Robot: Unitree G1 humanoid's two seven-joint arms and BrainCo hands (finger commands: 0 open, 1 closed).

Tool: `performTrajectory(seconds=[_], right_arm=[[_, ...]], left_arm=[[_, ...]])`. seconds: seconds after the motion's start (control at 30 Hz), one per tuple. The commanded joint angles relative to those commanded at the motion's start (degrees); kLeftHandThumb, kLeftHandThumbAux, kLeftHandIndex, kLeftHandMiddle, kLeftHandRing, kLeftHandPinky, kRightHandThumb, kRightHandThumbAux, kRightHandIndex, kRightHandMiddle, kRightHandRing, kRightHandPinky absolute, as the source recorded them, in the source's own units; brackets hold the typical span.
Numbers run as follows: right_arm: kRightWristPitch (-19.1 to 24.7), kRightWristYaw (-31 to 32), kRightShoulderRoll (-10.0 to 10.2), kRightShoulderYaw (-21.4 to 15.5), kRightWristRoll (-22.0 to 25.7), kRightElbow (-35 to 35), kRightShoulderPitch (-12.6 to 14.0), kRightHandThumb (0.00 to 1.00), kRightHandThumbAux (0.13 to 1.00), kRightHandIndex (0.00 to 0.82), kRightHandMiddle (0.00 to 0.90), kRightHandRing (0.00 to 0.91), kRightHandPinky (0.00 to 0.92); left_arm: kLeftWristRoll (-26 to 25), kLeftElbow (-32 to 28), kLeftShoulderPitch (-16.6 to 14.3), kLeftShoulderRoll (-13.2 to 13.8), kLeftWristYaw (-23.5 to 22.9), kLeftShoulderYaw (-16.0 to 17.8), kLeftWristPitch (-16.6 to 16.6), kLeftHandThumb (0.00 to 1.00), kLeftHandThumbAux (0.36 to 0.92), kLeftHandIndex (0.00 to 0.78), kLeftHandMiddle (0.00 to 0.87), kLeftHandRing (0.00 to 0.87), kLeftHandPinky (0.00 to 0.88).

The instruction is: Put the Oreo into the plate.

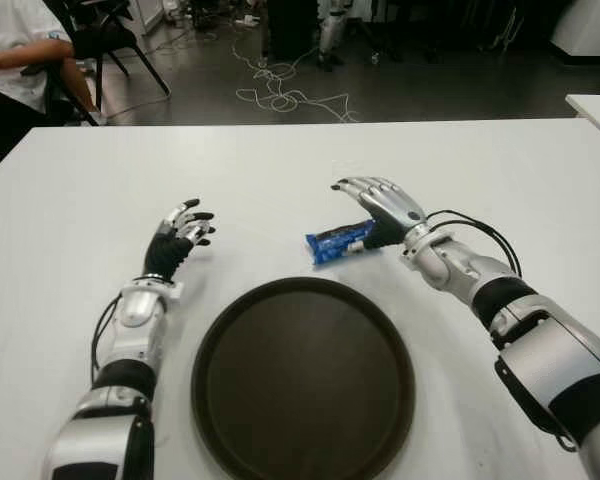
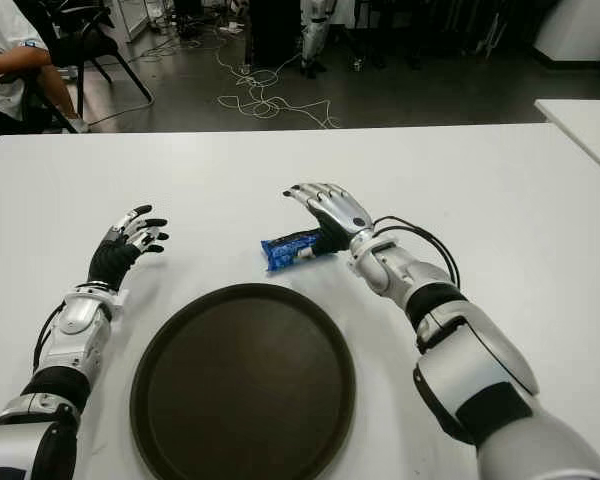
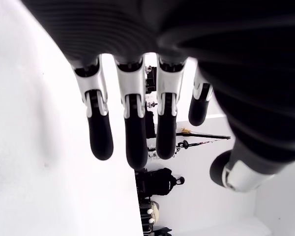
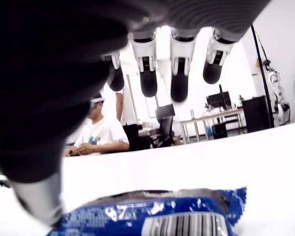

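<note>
The Oreo is a blue foil packet [image 1: 337, 241] lying flat on the white table [image 1: 280, 170], just beyond the far rim of a round dark brown plate [image 1: 302, 380]. My right hand [image 1: 375, 204] hovers over the packet's right end with its fingers stretched out and its thumb down beside the wrapper. In the right wrist view the packet [image 4: 152, 216] lies under the spread fingers [image 4: 179, 78], and nothing is closed on it. My left hand [image 1: 185, 228] shows open to the left of the plate, holding nothing.
A person in a white shirt [image 1: 10, 50] sits by a chair beyond the table's far left corner. Cables [image 1: 280, 95] trail over the floor behind the table. Another white table's corner [image 1: 595, 105] shows at the far right.
</note>
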Motion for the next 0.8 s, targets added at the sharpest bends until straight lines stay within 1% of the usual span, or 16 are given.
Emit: performTrajectory(seconds=[0.17, 0.23, 0.37, 0.57, 0.8], right_arm=[[1.8, 2.7, -0.1, 1.0, -0.8, -0.1, -0.6, 0.000, 0.703, 0.005, 0.007, 0.011, 0.030], [2.2, 3.5, -0.2, 1.2, -0.8, -0.3, -0.7, 0.000, 0.696, 0.028, 0.033, 0.040, 0.051], [3.0, 4.6, -0.2, 1.3, -0.6, -0.7, -0.9, 0.000, 0.687, 0.048, 0.051, 0.064, 0.081], [4.1, 5.5, -0.1, 1.5, -0.7, -0.9, -1.0, 0.000, 0.695, 0.063, 0.068, 0.085, 0.105], [5.2, 7.5, 0.1, 1.6, -0.6, -1.0, -1.0, 0.000, 0.689, 0.091, 0.092, 0.103, 0.111]], left_arm=[[0.1, -0.2, 0.1, 0.0, 0.3, -0.2, -0.2, 0.232, 0.603, 0.158, 0.298, 0.337, 0.381], [0.2, -0.2, 0.2, 0.1, 0.5, -0.3, -0.3, 0.231, 0.603, 0.160, 0.300, 0.332, 0.375], [0.1, -0.4, 0.3, 0.1, 0.4, -0.3, -0.2, 0.224, 0.602, 0.164, 0.301, 0.328, 0.372], [0.2, -0.4, 0.3, 0.1, 0.4, -0.4, -0.3, 0.217, 0.605, 0.164, 0.296, 0.320, 0.364], [0.5, -0.6, 0.4, 0.1, 0.9, -0.7, -0.5, 0.227, 0.601, 0.162, 0.295, 0.320, 0.365]])
